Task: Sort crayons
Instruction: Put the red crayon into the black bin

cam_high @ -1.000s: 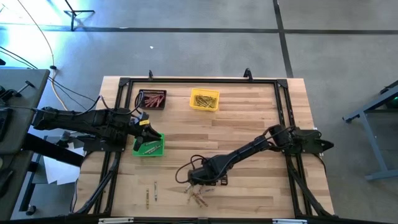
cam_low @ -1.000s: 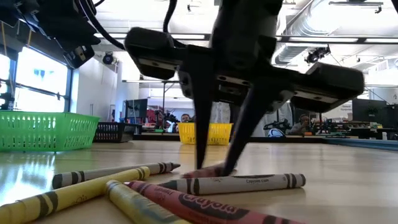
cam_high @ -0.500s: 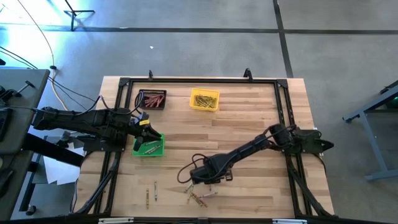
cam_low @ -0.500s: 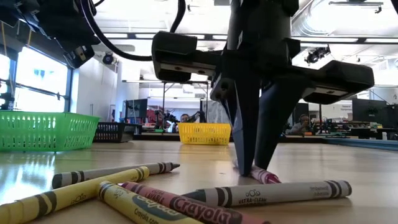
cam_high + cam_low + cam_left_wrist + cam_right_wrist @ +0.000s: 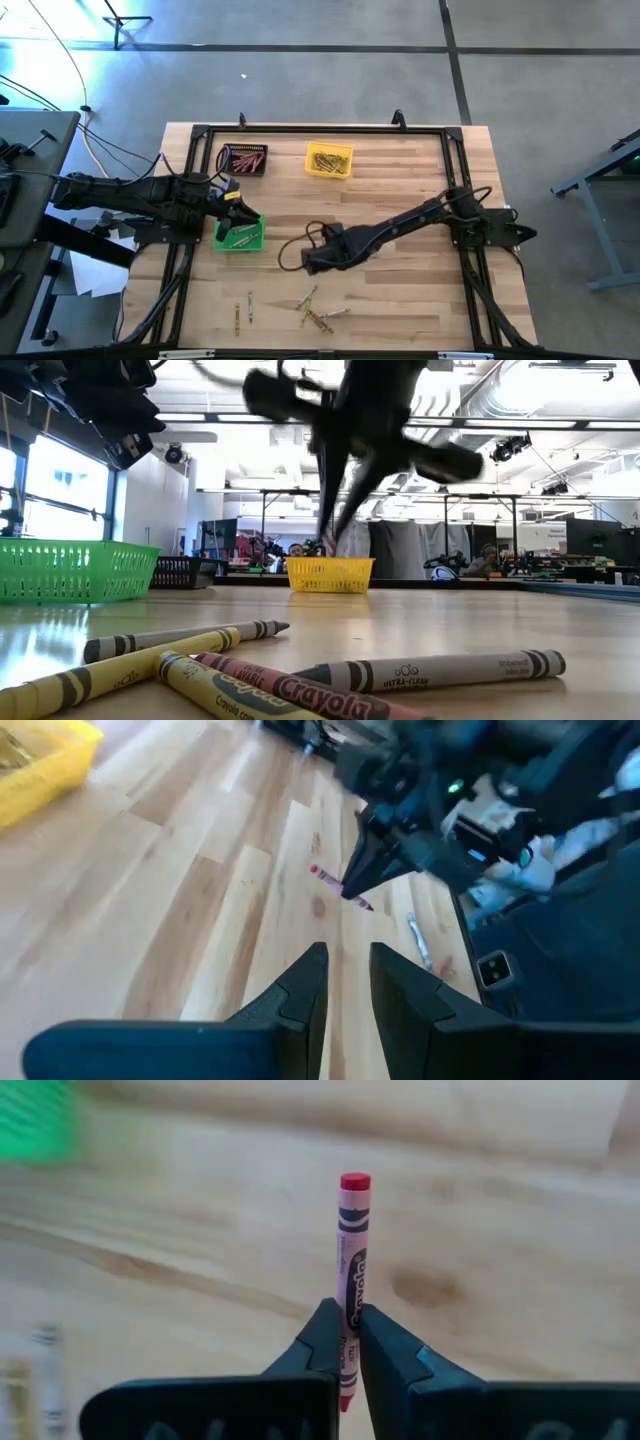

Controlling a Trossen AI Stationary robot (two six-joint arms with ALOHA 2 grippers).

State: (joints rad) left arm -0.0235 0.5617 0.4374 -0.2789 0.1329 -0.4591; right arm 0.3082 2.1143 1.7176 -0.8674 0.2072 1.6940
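Observation:
My right gripper (image 5: 318, 258) hangs above the middle of the table, shut on a red crayon (image 5: 353, 1250). It also shows in the left wrist view (image 5: 352, 892) and, blurred, high in the low view (image 5: 335, 510). Several loose crayons (image 5: 316, 312), red, yellow and grey, lie flat near the front edge, crossing one another (image 5: 300, 685). Two more crayons (image 5: 242, 310) lie to their left. My left gripper (image 5: 346, 952) waits over the green bin (image 5: 240, 236), its fingers a narrow gap apart and empty. My right gripper pinches the red crayon between its two fingers, near its middle. The crayon's ends jut out on both sides of the fingertips. The fingers come from above, pointing down. The crayon is lifted clear of the table (image 5: 326, 877).
A black bin (image 5: 244, 159) holding red crayons and a yellow bin (image 5: 329, 160) holding yellow crayons stand at the far side. The green bin holds a few crayons. A dark frame (image 5: 455, 140) runs along the table's edges. People show in the room behind.
My right gripper has risen from the crayon pile near the front edge with the red crayon and gone toward the far edge, a little to the left. The red crayon is lifted clear. A grey crayon in the pile has slid sideways.

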